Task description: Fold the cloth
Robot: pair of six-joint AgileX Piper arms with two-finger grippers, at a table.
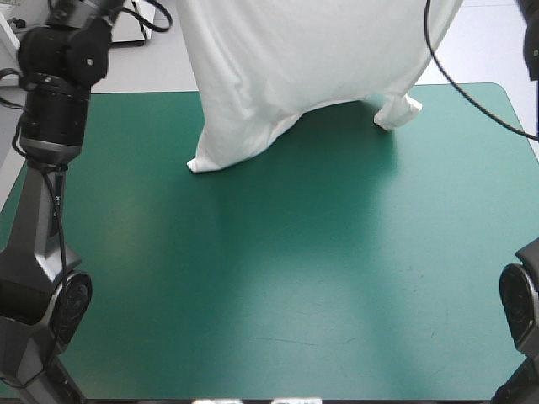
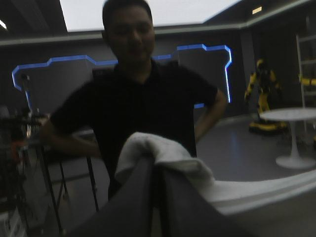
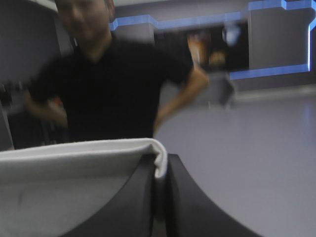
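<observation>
Teal-green worktop (image 1: 278,295) takes up most of the high view, w/ a soft shadow at the far side under what hangs there.

The T-shirt (image 1: 295,59) is up in the air, a white sheet hanging down from beyond the high view's top edge, about centre, over the far part of the worktop. Its two low corners touch the cover, one towards the left side and the other further back & to the right. The hem between them arches clear. Fabric hangs fairly smooth, a few long creases.

Left gripper (image 2: 155,170): black fingers all but closed, a bunch of white cloth pinched at the tips, a taut edge running off to one side. Right gripper (image 3: 160,170): same, fingers nearly together w/ a rolled edge of the shirt clamped between them. Both are raised & looking level. The left arm (image 1: 50,109) rises at the worktop's left side.

Progress, as I read it: early. The shirt is picked up & stretched between both arms, but no fold shows. Left to do: lay it flat on the worktop, then the folds proper, down to a bundle.
</observation>
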